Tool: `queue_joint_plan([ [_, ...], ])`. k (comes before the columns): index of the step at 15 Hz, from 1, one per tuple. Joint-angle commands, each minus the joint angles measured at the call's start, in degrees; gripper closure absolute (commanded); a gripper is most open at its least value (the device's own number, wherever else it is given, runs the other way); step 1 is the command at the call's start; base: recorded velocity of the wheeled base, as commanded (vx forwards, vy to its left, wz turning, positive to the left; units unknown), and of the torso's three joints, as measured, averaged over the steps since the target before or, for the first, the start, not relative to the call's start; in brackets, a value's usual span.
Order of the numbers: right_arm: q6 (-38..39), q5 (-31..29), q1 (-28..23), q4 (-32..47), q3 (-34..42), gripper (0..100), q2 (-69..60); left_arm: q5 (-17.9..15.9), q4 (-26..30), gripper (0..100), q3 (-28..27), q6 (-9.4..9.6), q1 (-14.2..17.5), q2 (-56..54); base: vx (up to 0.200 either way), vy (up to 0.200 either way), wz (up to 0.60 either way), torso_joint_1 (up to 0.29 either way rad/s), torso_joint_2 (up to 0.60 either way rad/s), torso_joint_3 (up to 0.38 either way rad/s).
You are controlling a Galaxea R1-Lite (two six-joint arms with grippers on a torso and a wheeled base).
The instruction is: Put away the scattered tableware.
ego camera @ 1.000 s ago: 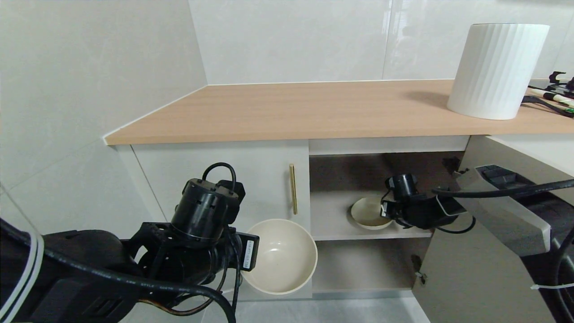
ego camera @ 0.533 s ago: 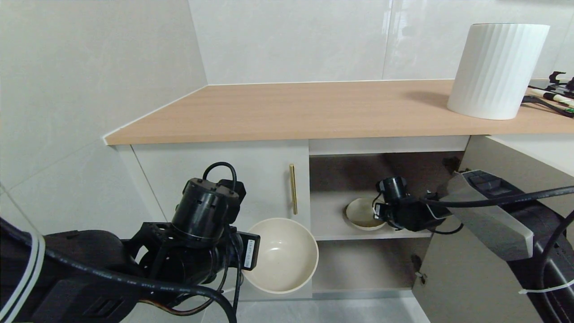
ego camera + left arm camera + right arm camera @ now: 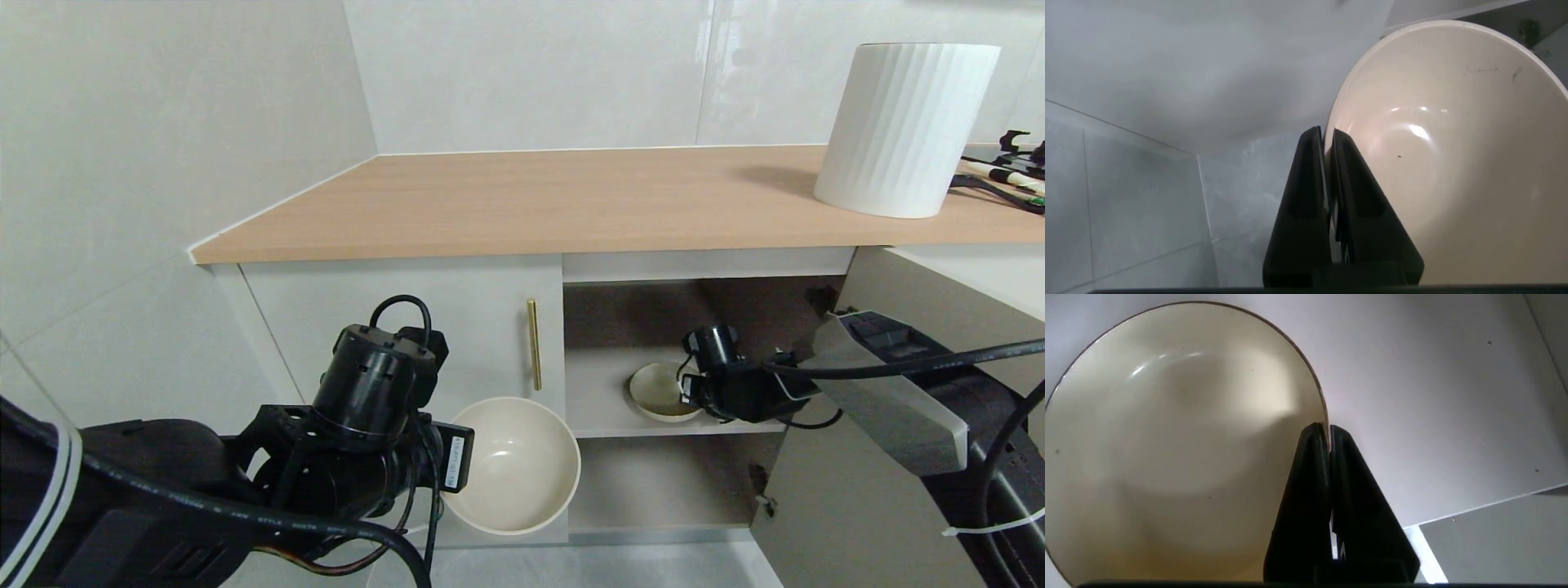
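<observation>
Here, left gripper [image 3: 1328, 137] on large bowl [image 3: 1445, 147], right gripper [image 3: 1328, 434] on small dish [image 3: 1184, 433].

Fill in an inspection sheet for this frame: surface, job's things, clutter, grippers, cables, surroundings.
Surface: wooden counter above a cabinet, right door open.
Job's things: bowl held before the shut door; dish over the shelf, contact unclear.
Clutter: white canister and tools at the counter's right end.
Grippers: left gripper shut on bowl rim; right gripper shut on dish rim.
Cables: black cable along the right arm.
Surroundings: tiled walls, grey floor.
</observation>
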Motion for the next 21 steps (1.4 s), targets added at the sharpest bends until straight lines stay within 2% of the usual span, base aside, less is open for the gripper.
queue_joint_plan([
  [1, 0.0, 0.0, 0.2, 0.0, 0.2, 0, -0.3, 0.0, 0.0, 100, 0.0, -0.03, 0.0, 0.0, 0.0, 0.0, 0.0, 0.0, 0.0, 0.0],
  [5, 0.2, 0.0, 0.6, 0.0, 0.4, 0, -0.9, 0.0, 0.0, 100, 0.0, -0.03, 0.0, 0.1, 0.0, 0.0, 0.0, 0.0, 0.0, 0.0],
  [7, 1.0, 0.2, 1.0, -0.1, 4.3, 0, -5.7, 0.1, 0.0, 100, 0.0, -0.03, 0.0, 0.1, 0.0, 0.0, 0.0, 0.0, 0.0, 0.0],
  [9, 1.5, 1.4, 2.8, -0.2, 11.5, 0, -12.4, 0.0, 0.0, 100, 0.0, 0.14, 0.0, 0.7, 0.0, 0.0, 0.0, 0.0, 0.0, 0.0],
  [12, 0.8, 10.1, 6.9, 0.2, 23.8, 0, -24.5, 0.3, -0.3, 100, -1.8, 4.1, -0.8, 4.0, 0.0, 0.0, 0.0, 0.0, 0.0, 0.0],
  [15, -4.6, 18.9, 7.4, 1.6, 35.5, 0, -37.3, 2.8, -2.2, 100, -1.9, 4.27, -2.3, 7.5, 0.0, 0.0, 0.0, 0.0, 0.0, 0.0],
  [17, -7.8, 23.3, 8.5, 1.6, 39.8, 0, -44.7, 3.6, -4.8, 100, -1.3, 4.27, -2.6, 9.3, 0.0, 0.0, 0.0, 0.0, 0.0, 0.0],
  [19, -7.8, 26.2, 12.0, 3.0, 41.6, 0, -49.2, 4.4, -6.8, 100, -1.0, 4.27, -3.0, 10.2, 0.0, 0.0, 0.0, 0.0, 0.0, 0.0],
  [21, -7.9, 26.1, 17.9, 6.9, 42.0, 0, -51.0, 4.6, -7.0, 100, -0.9, 4.27, -3.9, 10.0, 0.0, 0.0, 0.0, 0.0, 0.0, 0.0],
])
